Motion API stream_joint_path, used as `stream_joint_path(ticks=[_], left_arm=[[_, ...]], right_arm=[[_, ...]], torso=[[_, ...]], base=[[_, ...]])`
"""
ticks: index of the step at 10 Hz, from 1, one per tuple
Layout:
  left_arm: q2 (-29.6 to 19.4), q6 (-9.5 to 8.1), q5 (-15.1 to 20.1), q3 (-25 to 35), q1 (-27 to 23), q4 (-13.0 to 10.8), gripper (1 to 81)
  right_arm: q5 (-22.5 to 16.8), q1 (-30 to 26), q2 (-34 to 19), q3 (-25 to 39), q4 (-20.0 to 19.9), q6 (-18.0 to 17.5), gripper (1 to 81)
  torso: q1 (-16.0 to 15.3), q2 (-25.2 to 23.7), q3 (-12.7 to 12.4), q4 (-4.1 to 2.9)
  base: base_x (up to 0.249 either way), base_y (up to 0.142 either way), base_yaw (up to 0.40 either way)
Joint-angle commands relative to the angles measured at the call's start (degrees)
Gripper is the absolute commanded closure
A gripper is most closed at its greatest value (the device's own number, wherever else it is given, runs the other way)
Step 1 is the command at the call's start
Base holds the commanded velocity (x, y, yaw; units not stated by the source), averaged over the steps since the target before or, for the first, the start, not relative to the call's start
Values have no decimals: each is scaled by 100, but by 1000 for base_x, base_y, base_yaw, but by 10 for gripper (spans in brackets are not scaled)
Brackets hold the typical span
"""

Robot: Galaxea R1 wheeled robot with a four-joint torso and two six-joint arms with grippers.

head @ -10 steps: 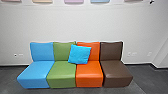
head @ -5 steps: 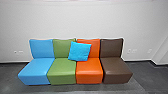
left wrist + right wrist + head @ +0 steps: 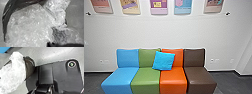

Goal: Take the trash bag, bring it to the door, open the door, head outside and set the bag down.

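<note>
One dark trash bag [image 3: 6,16] bulging with bubble wrap [image 3: 30,25]: presumably light, soft and slippery, best taken by a bunched rim. Either claw: spread or closed, cannot tell.

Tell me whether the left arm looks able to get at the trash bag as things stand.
Probably yes. The trash bag shows large before the left wrist camera, and a stretch of its dark rim looks uncovered. Clear bubble wrap bulges from its mouth, though, and might hinder a grip elsewhere.
</note>
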State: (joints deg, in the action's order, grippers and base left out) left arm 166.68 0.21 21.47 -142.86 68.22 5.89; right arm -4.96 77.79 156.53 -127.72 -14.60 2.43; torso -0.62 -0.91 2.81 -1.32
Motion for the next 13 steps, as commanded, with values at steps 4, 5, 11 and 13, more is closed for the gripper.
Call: stream_joint_path(ticks=[4, 5, 11, 13], left_arm=[[498, 32, 393, -988, -111, -105, 811], [586, 32, 393, -1200, -24, -105, 811], [700, 23, 349, -1613, 364, -176, 811], [727, 23, 349, -1613, 381, -176, 811]], right_arm=[[-374, -154, 127, -339, 124, 39, 10], [-374, -57, 206, -454, 124, 30, 10], [-330, 348, 1023, -1895, 309, 38, 10], [-321, 348, 1076, -1949, 327, 39, 10]], torso=[[6, -2, -262, 0], [9, -4, -262, 0], [13, -4, -260, 0], [15, -4, -262, 0]], base=[[0, 0, 0], [0, 0, 0], [0, 0, 0], [0, 0, 0]])
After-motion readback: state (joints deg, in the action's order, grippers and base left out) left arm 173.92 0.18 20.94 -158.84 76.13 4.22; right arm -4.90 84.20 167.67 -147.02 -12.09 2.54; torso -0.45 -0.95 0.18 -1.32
